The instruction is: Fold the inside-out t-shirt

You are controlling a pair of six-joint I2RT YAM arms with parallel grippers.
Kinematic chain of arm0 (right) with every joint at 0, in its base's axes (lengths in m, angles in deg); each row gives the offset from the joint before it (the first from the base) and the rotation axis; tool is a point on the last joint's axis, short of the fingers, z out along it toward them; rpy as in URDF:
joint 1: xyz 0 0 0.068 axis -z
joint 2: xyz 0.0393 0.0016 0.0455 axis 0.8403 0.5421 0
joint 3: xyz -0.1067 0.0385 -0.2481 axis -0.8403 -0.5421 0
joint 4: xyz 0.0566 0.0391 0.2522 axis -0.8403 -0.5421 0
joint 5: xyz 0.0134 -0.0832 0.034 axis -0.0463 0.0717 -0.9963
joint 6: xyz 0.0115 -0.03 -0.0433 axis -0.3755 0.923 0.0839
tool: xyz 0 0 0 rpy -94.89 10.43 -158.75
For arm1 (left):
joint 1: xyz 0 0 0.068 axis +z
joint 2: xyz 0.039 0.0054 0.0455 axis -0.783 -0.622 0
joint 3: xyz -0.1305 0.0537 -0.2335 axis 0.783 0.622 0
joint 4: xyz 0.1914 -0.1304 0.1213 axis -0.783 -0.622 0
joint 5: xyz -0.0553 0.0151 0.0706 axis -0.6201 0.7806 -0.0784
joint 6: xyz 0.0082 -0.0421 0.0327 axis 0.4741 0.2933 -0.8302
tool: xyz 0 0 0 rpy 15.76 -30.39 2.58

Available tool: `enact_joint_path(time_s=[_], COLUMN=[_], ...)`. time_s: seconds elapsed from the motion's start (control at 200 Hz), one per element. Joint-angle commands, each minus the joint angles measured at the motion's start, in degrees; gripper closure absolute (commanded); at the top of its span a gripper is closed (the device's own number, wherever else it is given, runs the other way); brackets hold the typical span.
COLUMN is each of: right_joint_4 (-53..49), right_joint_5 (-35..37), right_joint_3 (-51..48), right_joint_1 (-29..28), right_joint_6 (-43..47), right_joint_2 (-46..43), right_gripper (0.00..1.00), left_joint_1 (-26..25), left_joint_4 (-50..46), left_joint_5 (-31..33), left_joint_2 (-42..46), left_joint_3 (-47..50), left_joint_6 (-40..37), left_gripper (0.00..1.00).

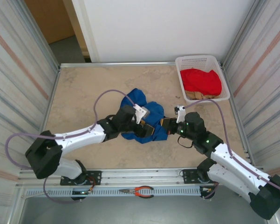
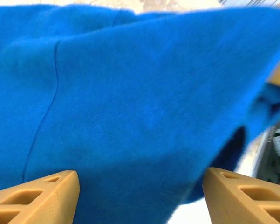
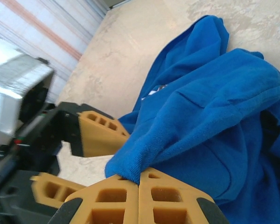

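Observation:
The inside-out t-shirt (image 1: 134, 100) lies crumpled in a royal-blue heap at the middle of the table. My left gripper (image 1: 142, 127) is above the heap. In the left wrist view the left gripper (image 2: 140, 200) is open, its tan fingers (image 2: 42, 196) wide apart, with the blue cloth (image 2: 140, 93) draped just ahead and partly between them. My right gripper (image 3: 139, 181) is shut on a pinched fold of the t-shirt (image 3: 214, 107), and the cloth hangs down from the pinch. A bit of white print (image 3: 156, 88) peeks from a fold. The left gripper's fingers (image 3: 99, 134) stand right beside that pinch.
A white basket (image 1: 202, 60) at the back right corner holds a red garment (image 1: 202, 80) and a tan cloth (image 1: 198, 94). Red-handled pliers (image 1: 139, 191) lie on the front rail. Corrugated walls close in both sides; bare table lies to the left and behind the heap.

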Motion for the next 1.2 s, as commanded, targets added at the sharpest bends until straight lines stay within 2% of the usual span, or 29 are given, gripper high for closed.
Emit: enact_joint_path(time_s=[0.0, 0.06, 0.105, 0.17, 0.245, 0.366, 0.471, 0.571, 0.656, 0.797, 0.952, 1.052, 1.197], right_joint_4=[0.6, 0.6, 0.5, 0.2, 0.0, 0.5, 0.9, 0.4, -1.6, -7.6, -13.3, -13.4, -11.6], right_joint_5=[-1.3, -1.4, -1.4, -1.2, -1.3, -2.9, -3.8, -5.2, -5.2, 1.1, 9.8, 12.8, 14.5], right_joint_3=[0.9, 1.0, 1.0, 1.0, 0.6, 0.2, 0.5, 2.0, 3.7, 6.0, 7.7, 8.4, 10.0], right_joint_1=[0.4, 0.3, 0.4, 0.4, 1.7, 6.1, 10.0, 11.9, 11.3, 5.7, -3.0, -8.6, -16.2], right_joint_6=[-1.2, -1.3, -1.2, -1.0, -0.9, -0.9, -0.9, -0.5, -0.4, -0.6, -1.7, -2.6, -2.9], right_joint_2=[-0.3, -0.3, -0.2, -0.1, 0.7, 3.3, 6.9, 10.1, 10.1, 4.6, 0.0, -0.2, 3.9], right_gripper=[1.0, 1.0, 1.0, 1.0, 1.0, 1.0, 0.78, 0.57, 0.49, 0.5, 0.58, 0.76, 0.81], left_joint_1=[0.0, 0.1, 0.2, 0.8, 2.9, 7.8, 10.9, 12.2, 13.2, 13.5, 14.1, 14.8, 15.9], left_joint_4=[-0.2, -0.2, -0.3, 0.0, 0.5, 3.9, 6.1, 9.5, 13.2, 15.0, 14.1, 13.9, 13.1], left_joint_5=[4.1, 4.6, 4.6, 3.0, -2.0, -14.6, -25.8, -31.9, -34.7, -35.4, -34.7, -34.2, -33.9], left_joint_2=[-2.8, -4.1, -4.9, -5.5, -4.3, 0.2, 2.3, 3.0, 2.7, 2.2, 1.9, 1.9, 1.9], left_joint_3=[-3.3, -4.5, -5.8, -7.3, -7.9, -5.8, -4.6, -3.5, -2.5, -2.5, -3.2, -3.1, -3.2], left_joint_6=[-3.9, -4.6, -5.3, -6.3, -6.3, -4.3, -1.6, 1.7, 4.8, 6.4, 6.8, 7.6, 8.1], left_gripper=[0.3, 0.32, 0.43, 0.7, 1.0, 1.0, 1.0, 1.0, 1.0, 1.0, 1.0, 1.0, 1.0])
